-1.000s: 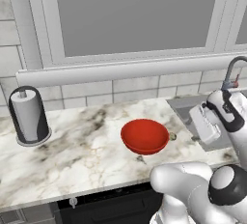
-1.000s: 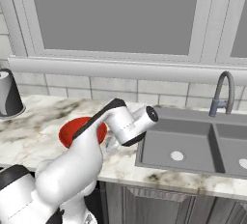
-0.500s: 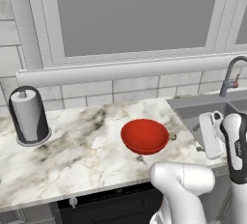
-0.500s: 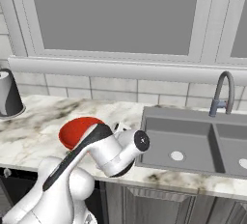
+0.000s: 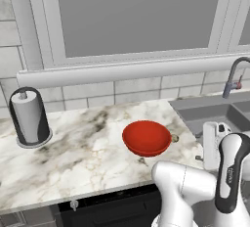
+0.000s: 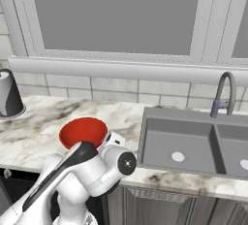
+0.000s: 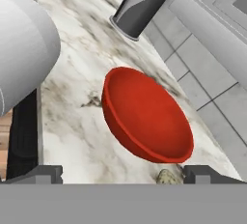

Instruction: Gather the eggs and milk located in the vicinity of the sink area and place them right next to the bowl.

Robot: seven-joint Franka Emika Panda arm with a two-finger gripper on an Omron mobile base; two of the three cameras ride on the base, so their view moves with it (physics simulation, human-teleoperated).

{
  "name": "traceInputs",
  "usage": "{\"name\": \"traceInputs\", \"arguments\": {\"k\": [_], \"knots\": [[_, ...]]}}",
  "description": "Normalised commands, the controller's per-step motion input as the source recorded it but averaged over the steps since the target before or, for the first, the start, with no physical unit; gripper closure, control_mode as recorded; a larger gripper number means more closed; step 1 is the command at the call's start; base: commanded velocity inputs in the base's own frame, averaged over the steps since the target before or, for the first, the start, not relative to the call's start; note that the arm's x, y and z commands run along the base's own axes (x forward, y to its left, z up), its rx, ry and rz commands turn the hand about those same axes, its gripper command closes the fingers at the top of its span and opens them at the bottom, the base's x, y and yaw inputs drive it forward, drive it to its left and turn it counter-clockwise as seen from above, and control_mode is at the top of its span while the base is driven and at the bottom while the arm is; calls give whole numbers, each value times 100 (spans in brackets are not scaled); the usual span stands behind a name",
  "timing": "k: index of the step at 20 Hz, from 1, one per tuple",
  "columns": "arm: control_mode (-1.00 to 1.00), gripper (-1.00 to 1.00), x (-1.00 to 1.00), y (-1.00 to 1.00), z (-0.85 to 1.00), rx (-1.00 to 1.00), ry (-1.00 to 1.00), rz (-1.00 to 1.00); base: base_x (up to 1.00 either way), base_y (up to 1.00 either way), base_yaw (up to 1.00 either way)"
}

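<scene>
Just wide, empty jaws near bowl [image 7: 144, 117]

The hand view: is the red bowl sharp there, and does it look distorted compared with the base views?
Hand view: the bowl is sharp but stretched into a tilted oval. Left base view: it looks round, evenly lit, without glare. Right base view: the arm partly hides it.

Both base cameras are looking forward and down over the marble bench [image 5: 73, 157], one from behind-left, one from behind-right, sharing the red bowl [image 5: 146, 137] and sink [image 6: 193, 141]. The hand camera is sitting close, tilted, facing that bowl.
</scene>
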Motion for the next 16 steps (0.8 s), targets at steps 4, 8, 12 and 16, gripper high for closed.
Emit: {"name": "traceInputs", "arguments": {"k": [4,8,12,16], "knots": [[100,-100,0,0,0,0,0,0,-61,-39,0],[100,-100,0,0,0,0,0,0,-100,-64,0],[100,-100,0,0,0,0,0,0,-70,-65,0],[100,-100,0,0,0,0,0,0,-2,-93,0]]}}
